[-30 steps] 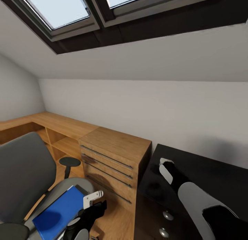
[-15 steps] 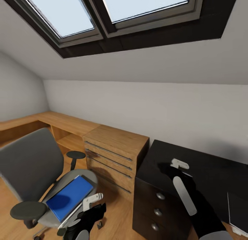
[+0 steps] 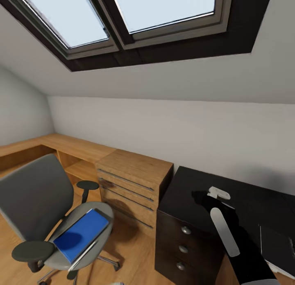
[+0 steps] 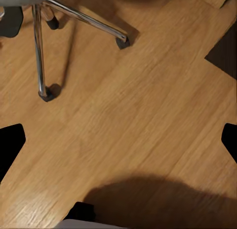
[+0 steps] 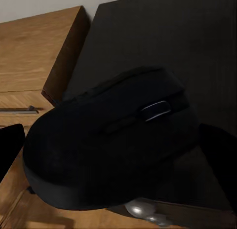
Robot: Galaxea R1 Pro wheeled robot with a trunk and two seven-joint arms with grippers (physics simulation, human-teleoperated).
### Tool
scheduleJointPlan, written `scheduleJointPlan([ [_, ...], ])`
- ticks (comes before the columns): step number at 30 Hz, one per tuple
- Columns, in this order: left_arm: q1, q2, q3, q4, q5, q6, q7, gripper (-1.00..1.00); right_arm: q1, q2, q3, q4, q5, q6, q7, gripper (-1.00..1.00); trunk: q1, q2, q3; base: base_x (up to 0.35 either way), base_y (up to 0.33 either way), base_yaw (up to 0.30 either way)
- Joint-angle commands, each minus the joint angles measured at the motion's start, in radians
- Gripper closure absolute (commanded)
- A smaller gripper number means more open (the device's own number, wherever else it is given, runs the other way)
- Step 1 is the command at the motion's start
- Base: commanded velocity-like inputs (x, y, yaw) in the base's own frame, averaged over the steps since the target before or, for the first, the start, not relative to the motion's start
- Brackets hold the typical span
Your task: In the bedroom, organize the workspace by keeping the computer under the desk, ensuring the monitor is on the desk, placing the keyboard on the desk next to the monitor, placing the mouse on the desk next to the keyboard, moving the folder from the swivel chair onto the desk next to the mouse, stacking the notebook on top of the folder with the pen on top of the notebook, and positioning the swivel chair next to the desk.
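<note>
While the flat blue folder [image 3: 82, 234] lies on the swivel chair [image 3: 35, 203] at lower left, the right gripper [image 5: 118, 155] grips the rounded dark mouse [image 5: 106, 152] over the glossy black desk [image 3: 190, 186]. Left gripper [image 4: 118, 140] spread wide, holding nothing, above wood floor [image 4: 143, 110].

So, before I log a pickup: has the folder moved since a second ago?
No. The folder still lies flat on the swivel chair, in the same spot on its seat.

Left claw: gone from the head view's lower edge beside the swivel chair [image 3: 49, 219], where it showed a second ago. Right claw [image 3: 217, 193]: shifted rightward over the black counter [image 3: 188, 186] relative to its drawer unit. Head camera: panned right and back; more of the chair, its chrome base included, now shows.
</note>
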Motion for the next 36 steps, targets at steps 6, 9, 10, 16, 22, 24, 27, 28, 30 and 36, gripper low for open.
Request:
scheduleJointPlan([
  [6,-0.001,0.003,-0.005,0.009,0.003,-0.012,0.008,-1.00,-0.001,-0.004,-0.015,0.000,-0.009,0.000,-0.011,1.00,-0.023,0.041,0.018,0.000,0.000,-0.277],
  [9,-0.002,0.003,0.000,0.010,0.004,-0.015,0.008,-1.00,-0.001,-0.004,-0.028,0.000,-0.009,0.001,-0.011,1.00,-0.035,0.062,0.027,0.000,0.000,-0.286],
  [10,-0.002,0.004,0.002,0.010,0.004,-0.016,0.008,-1.00,-0.001,-0.004,-0.032,0.001,-0.009,0.003,-0.011,1.00,-0.038,0.069,0.030,0.000,0.000,-0.290],
  [16,-0.001,0.006,0.012,0.051,0.006,-0.024,0.008,-1.00,-0.001,-0.005,-0.036,0.007,-0.008,0.007,-0.011,1.00,-0.054,0.097,0.043,0.000,0.000,-0.292],
  [22,-0.002,0.006,0.017,0.143,0.003,-0.113,0.001,-1.00,-0.001,-0.006,-0.035,0.007,-0.004,0.013,-0.011,1.00,-0.054,0.097,0.043,0.000,0.000,-0.293],
  [24,-0.002,0.005,0.016,0.164,0.002,-0.154,-0.003,-1.00,-0.001,-0.006,-0.035,0.006,-0.003,0.027,-0.010,1.00,-0.054,0.097,0.043,0.000,0.000,-0.293],
  [27,-0.002,0.005,0.016,0.175,0.002,-0.176,-0.005,-1.00,-0.001,-0.004,-0.032,0.008,-0.004,0.038,-0.009,1.00,-0.054,0.097,0.043,-0.003,0.000,-0.293],
  [28,-0.002,0.005,0.016,0.176,0.002,-0.178,-0.005,-1.00,-0.001,-0.004,-0.032,0.008,-0.004,0.039,-0.008,1.00,-0.054,0.097,0.043,-0.032,0.000,-0.293],
  [30,-0.002,0.005,0.017,0.182,0.002,-0.183,-0.006,-1.00,-0.001,-0.004,-0.031,0.009,-0.004,0.041,-0.008,1.00,-0.054,0.097,0.043,-0.154,0.008,-0.293],
  [36,-0.002,0.005,0.017,0.185,0.002,-0.187,-0.016,-1.00,-0.001,-0.005,-0.031,0.009,-0.005,0.045,-0.008,1.00,-0.054,0.097,0.043,-0.284,0.079,-0.293],
])
